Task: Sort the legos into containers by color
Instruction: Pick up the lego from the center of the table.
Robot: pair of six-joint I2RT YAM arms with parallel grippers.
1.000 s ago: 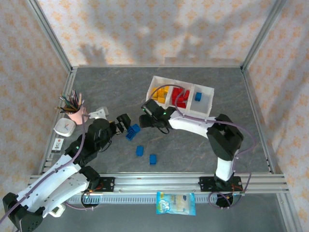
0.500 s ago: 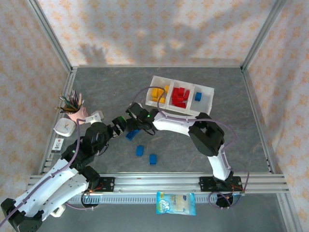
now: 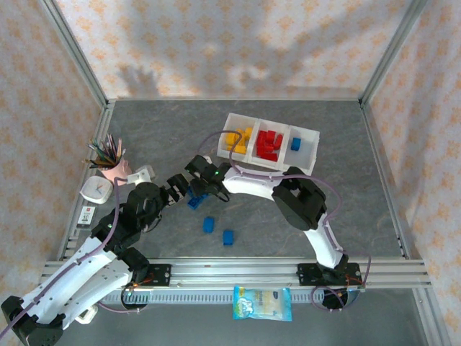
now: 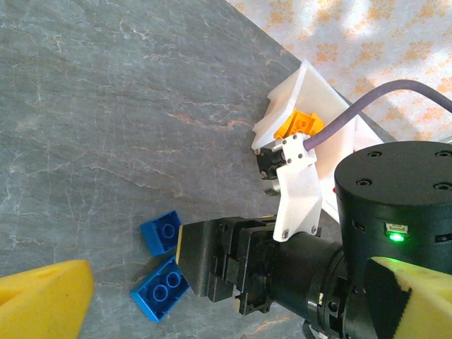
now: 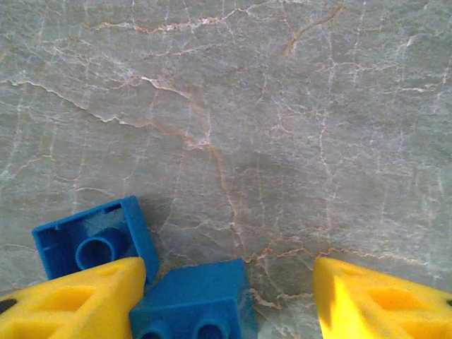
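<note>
The white containers tray [image 3: 311,155] holds yellow [image 3: 238,139], red [image 3: 269,144] and blue [image 3: 295,143] legos, one colour per compartment. Two blue legos [image 3: 194,200] lie together left of centre, and two more lie nearer the front [image 3: 208,225] [image 3: 228,237]. My right gripper [image 3: 196,187] is down over the pair. In the right wrist view its fingers [image 5: 70,300] stand apart around one blue brick [image 5: 194,300], which is against the left finger with a gap to the right one. An upturned blue brick [image 5: 92,240] lies just beside it. My left gripper [image 3: 175,190] is open, close beside the right one.
A pink cup of pencils [image 3: 110,164], a white clock [image 3: 96,189] and a small white block [image 3: 144,172] sit at the left edge. A snack packet [image 3: 263,303] lies beyond the front rail. Patterned walls and metal posts enclose the table.
My right arm has swung left from beside the tray to the pair of blue bricks, and its jaws have narrowed. The left arm has drawn back slightly.
</note>
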